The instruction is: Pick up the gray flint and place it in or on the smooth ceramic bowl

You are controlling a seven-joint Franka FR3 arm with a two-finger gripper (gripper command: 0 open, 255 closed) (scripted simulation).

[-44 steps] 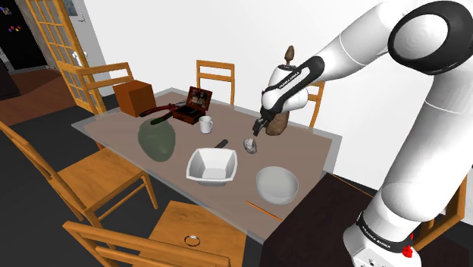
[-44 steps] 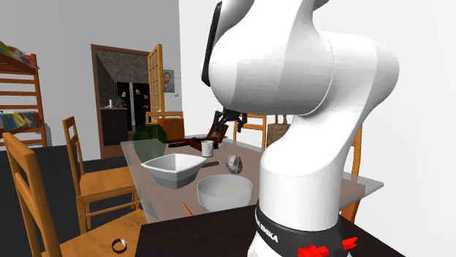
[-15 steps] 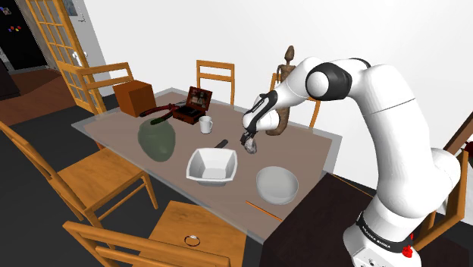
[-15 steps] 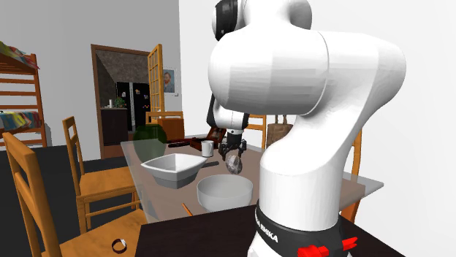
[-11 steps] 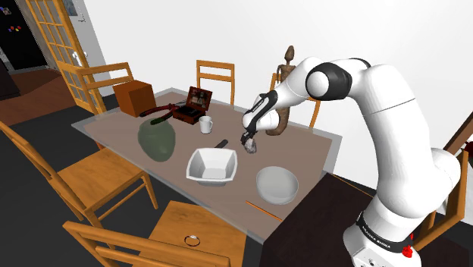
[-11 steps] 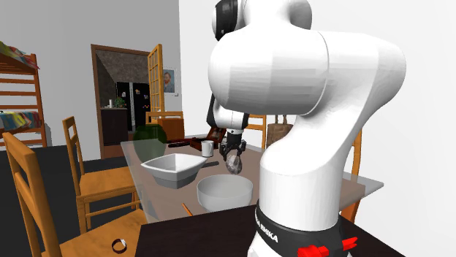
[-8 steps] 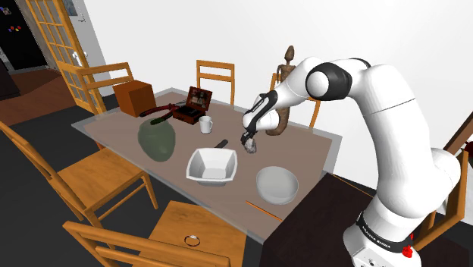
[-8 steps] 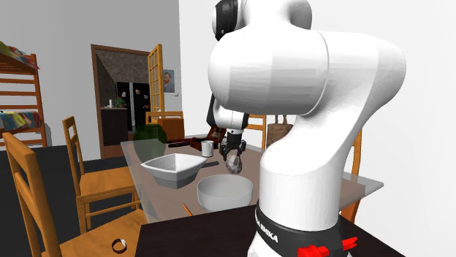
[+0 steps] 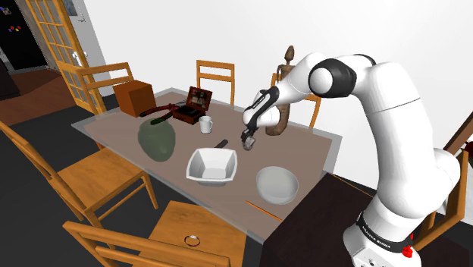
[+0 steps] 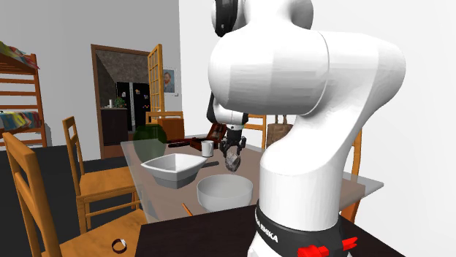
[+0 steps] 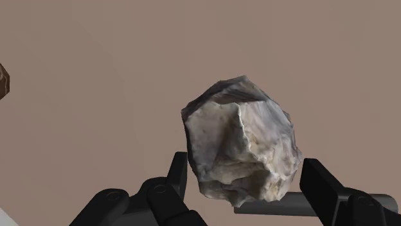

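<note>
The flint (image 11: pixel 241 141) sits in the end effector (image 11: pixel 244 162), above the table (image 11: pixel 96 77).

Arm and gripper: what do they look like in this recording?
The arm is glossy white with rounded links, a dark grey joint cap and a black band with white lettering near its base, beside a red mark. The gripper is all black, with two blocky fingers.

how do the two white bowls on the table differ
The square bowl has four flat slanted walls and corners; the round bowl has one smooth curved wall. The square bowl looks whiter, the round bowl slightly greyer. The square bowl sits beside the green vase; the round bowl sits by the orange pencil. Both stand upright and empty on the table.
</note>
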